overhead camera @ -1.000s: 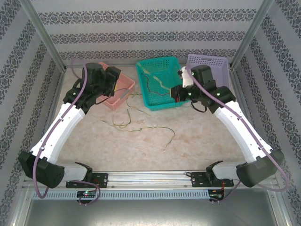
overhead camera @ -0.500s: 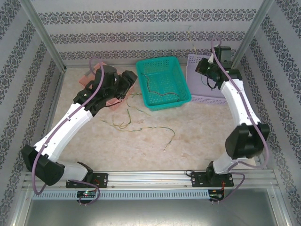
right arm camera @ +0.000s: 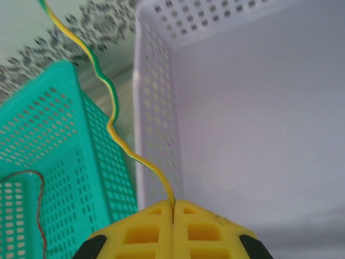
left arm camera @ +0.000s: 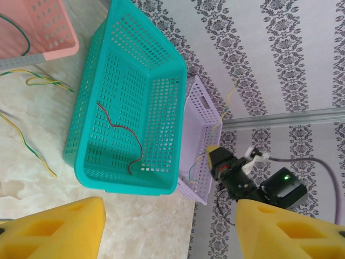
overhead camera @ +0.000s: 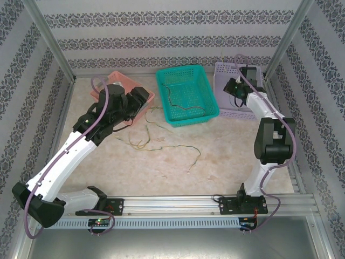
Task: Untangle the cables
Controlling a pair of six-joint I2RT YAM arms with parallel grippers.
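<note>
You hold the right arm (overhead camera: 274, 141) folded upright at upper right, right gripper (right arm camera: 173, 208) clamped on a yellow-green cable (right arm camera: 110, 128) over the purple basket (right arm camera: 242, 108); left gripper (left arm camera: 170, 229) fingers apart.

a cable (left arm camera: 121, 127) lies in the middle basket (overhead camera: 179, 68); loose cables (overhead camera: 141, 143) before it.

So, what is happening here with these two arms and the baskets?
The right end effector is shut on a thin yellow-green wire, holding it over the lilac perforated plastic basket. The left end effector is open and empty, near the pink plastic basket. A thin red wire lies in the teal plastic basket, and several yellow-green strands lie loose on the marble-pattern table.
</note>
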